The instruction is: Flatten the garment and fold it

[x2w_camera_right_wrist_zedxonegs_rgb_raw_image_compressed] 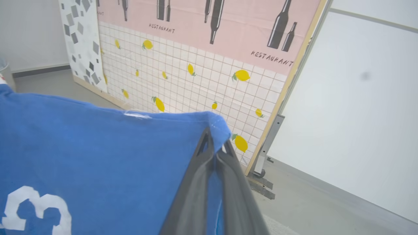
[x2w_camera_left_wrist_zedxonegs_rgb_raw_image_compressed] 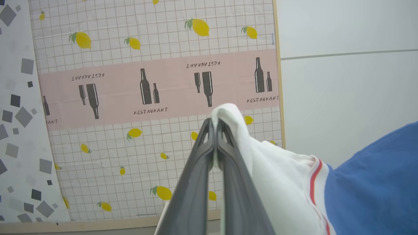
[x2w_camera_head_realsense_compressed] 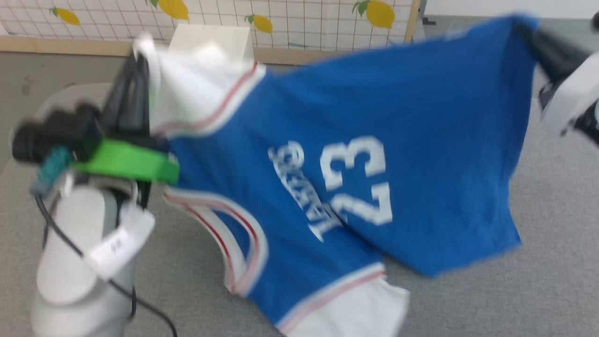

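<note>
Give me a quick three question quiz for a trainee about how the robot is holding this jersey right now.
1. True or false: the jersey with the number 23 is already folded.
2. Which part of it does the left claw pinch? A) a white sleeve B) the collar C) the printed number
3. Fill the gap: the right claw is shut on a ___ corner of the jersey.

Key: 1 false, it hangs spread out between the two claws. 2 A. 3 blue.
</note>
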You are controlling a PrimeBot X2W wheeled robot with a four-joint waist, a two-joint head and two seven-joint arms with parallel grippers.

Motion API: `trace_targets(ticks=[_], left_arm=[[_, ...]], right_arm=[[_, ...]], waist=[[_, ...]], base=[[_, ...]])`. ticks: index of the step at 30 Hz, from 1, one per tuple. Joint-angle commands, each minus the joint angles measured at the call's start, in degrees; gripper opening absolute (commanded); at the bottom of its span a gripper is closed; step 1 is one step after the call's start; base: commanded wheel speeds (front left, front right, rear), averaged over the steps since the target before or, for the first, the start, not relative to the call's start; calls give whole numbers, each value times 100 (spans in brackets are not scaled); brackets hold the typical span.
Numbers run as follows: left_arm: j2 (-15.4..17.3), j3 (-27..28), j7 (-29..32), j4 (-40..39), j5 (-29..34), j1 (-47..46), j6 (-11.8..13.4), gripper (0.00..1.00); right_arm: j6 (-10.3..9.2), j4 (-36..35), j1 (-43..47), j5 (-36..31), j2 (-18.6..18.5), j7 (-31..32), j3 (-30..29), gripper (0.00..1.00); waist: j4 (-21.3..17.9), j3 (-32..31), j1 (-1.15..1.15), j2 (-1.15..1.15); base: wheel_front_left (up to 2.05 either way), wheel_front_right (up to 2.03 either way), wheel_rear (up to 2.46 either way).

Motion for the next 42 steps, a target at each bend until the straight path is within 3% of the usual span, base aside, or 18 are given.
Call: trace_targets(ticks=[1,6,15,25,33,42], left_arm=[[9,-21,12,75,23,-372,-29,0],[-50,-55,-43,553,75,-1841,-35,0],[67,-46,-149,1537,172,-4684,-99,0],[286,-106,-248,2316,174,-7114,-200,0],[431,-127,-333,2886,79,-7364,-237,0],[338,-29,-380,3173,-202,-5740,-268,0]], right_arm=[[-8,106,-191,-187,147,-147,-219,0],[-8,522,-803,-1028,722,-513,-1173,0],[-8,819,-2571,-2313,1641,-649,-2149,0],[-8,1227,-4568,-3133,1908,-692,-2391,0],[-8,1906,-4881,-3321,1902,-1003,-1981,0],[-8,2778,-3962,-2971,1929,-1422,-1315,0]], waist=[[-34,179,0,0],[-118,689,0,0],[-365,1920,0,0],[-474,3016,0,0],[-515,3292,0,0],[-420,2929,0,0]], base=[[0,0,0],[0,0,0],[0,0,0],[0,0,0],[0,0,0],[0,0,0]])
